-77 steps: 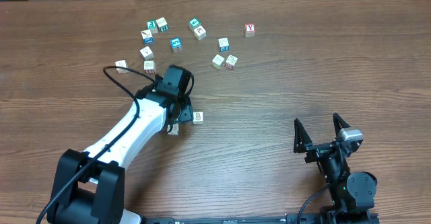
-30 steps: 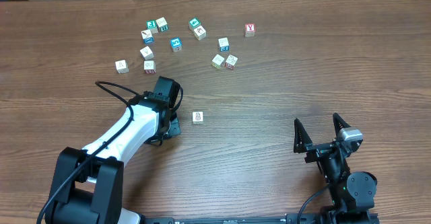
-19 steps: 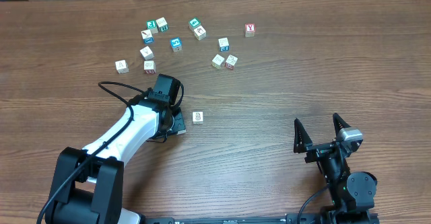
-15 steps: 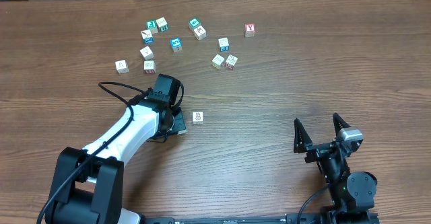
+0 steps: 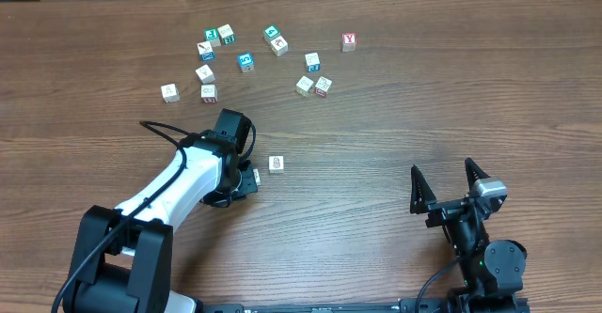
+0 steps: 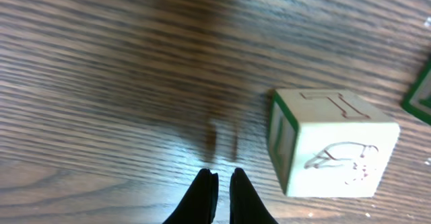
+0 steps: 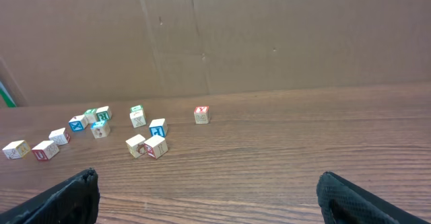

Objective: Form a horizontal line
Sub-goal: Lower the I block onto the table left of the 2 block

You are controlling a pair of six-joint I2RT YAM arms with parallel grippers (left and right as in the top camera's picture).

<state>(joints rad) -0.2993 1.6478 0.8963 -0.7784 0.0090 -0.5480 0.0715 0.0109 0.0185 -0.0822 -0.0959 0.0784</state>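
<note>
Wood-grain bench [image 5: 395, 116] backed by a cardboard wall [image 7: 269, 35]. No horizontal line stands yet. Its likely seeds are the lone cube [image 5: 276, 164] near bench centre and the green-edged cube [image 6: 330, 143]. The green-edged cube lies just beside the left gripper [image 6: 220, 178], at its 3 o'clock in the wrist view, apart from the tips. Left gripper: pinched shut on nothing, tips low over the wood. Right gripper [image 5: 441, 168]: spread wide and empty, at 5 o'clock on the bench. Red Y cube [image 5: 349, 41]: alone at 1 o'clock, well apart. Scattered cubes [image 5: 245, 61]: clustered at 11 o'clock.

Risks, as judged:
- A sideways nudge from such narrow shut tips, landing off the cube's middle, would probably spin it rather than slide it, leaving its faces askew.
- Too long a push could shunt the lone cube out of line.
- From overhead the arm hides most of the green-edged cube, so a gap or skew could pass unseen.
</note>
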